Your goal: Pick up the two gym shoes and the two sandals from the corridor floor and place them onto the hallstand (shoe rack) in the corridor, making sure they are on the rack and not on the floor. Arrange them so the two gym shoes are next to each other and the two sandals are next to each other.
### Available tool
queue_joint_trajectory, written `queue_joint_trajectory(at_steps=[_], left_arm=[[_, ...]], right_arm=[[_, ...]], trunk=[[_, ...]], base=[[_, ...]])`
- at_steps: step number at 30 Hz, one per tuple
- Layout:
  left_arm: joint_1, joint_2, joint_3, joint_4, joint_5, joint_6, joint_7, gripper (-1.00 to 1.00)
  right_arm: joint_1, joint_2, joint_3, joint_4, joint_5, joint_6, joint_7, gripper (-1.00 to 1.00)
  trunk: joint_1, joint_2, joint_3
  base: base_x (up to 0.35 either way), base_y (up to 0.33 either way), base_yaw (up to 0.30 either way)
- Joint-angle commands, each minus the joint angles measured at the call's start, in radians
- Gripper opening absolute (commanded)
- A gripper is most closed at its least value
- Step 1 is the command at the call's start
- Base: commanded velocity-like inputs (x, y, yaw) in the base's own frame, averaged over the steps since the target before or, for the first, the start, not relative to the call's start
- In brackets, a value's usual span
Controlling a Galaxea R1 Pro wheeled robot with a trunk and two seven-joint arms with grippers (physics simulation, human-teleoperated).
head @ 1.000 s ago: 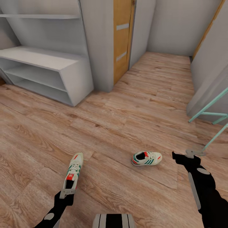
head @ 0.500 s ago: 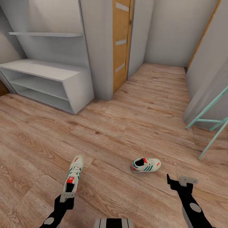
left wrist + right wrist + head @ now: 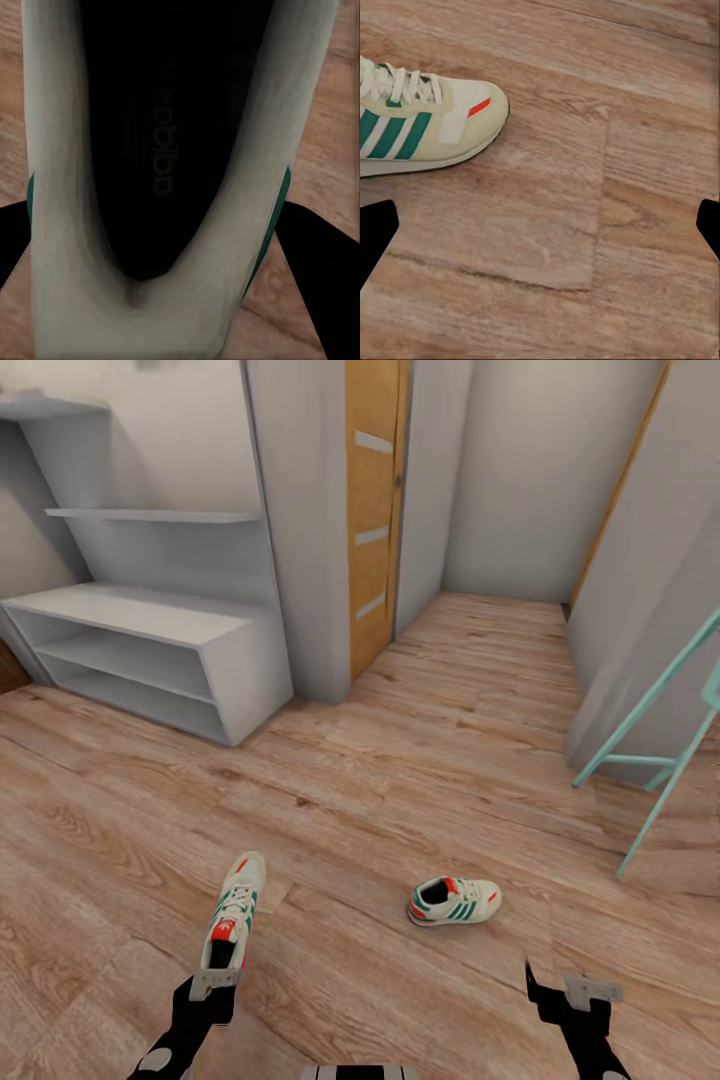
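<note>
One gym shoe (image 3: 235,905) points away from me at the lower left, and my left gripper (image 3: 213,986) is shut on its heel. In the left wrist view the shoe's dark opening (image 3: 161,135) sits between the black fingers (image 3: 311,255). The other gym shoe (image 3: 455,900) lies on its sole on the corridor floor (image 3: 400,780), toe to the right. My right gripper (image 3: 566,992) hovers open to the right of and nearer than that shoe (image 3: 420,124), with bare planks between its fingertips (image 3: 375,232). The hallstand (image 3: 150,622) stands at the far left. The sandals are out of view.
A wall corner (image 3: 300,530) and an orange wooden door (image 3: 372,510) stand right of the hallstand. The corridor runs on past them. A teal metal frame (image 3: 650,730) leans at the right wall.
The head camera has tilted up, showing more of the hallstand's wall shelves. My right gripper has drawn back toward me, away from the lying shoe. The left gripper still grips its shoe.
</note>
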Motion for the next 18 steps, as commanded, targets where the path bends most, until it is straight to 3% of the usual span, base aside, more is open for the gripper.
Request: queue_joint_trajectory(at_steps=[1, 3, 7, 18], left_arm=[[0.0, -0.001, 0.008, 0.001, -0.007, -0.003, -0.006, -1.0], [0.0, -0.001, 0.008, 0.001, -0.007, -0.003, -0.006, -1.0], [0.001, -0.001, 0.008, 0.002, -0.008, -0.003, -0.006, -1.0], [0.001, -0.001, 0.008, 0.002, -0.01, -0.003, -0.006, -1.0]], right_arm=[[-0.001, 0.0, -0.005, 0.014, 0.008, -0.014, 0.001, 1.0], [0.0, -0.001, -0.005, 0.063, 0.009, -0.069, -0.002, 1.0], [0.0, -0.001, -0.005, 0.11, 0.009, -0.111, -0.006, 1.0], [0.001, 0.001, -0.005, 0.134, 0.009, -0.123, -0.009, 1.0]], trunk=[[-0.001, 0.0, 0.005], [-0.001, 0.001, 0.016], [-0.003, 0.001, 0.038], [-0.008, 0.004, 0.097]], base=[[0.0, 0.0, -0.07], [0.0, 0.0, -0.07], [0.0, 0.0, -0.07], [0.0, 0.0, -0.075]])
